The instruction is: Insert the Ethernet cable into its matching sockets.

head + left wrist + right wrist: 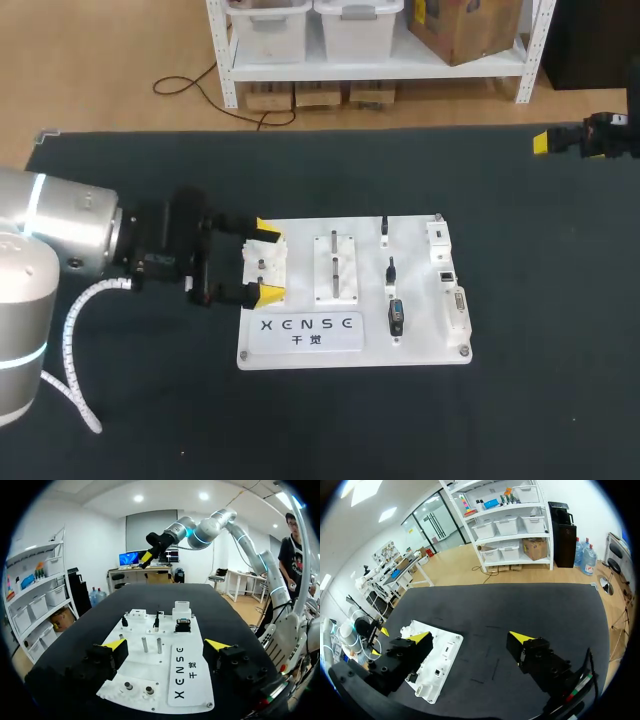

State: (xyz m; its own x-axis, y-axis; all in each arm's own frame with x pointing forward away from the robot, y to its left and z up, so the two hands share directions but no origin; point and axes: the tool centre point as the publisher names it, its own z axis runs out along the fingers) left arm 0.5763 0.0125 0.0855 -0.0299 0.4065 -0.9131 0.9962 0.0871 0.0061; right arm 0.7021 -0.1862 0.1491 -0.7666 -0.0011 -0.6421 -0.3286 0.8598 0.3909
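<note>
Two hands spread wide, empty; left hand [268,262] at one white board [420,300]; right hand [471,639] apart.

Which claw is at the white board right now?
The left claw: open, fingers either side of the white board's peg block. The right claw is away over bare mat at the far edge.
</note>
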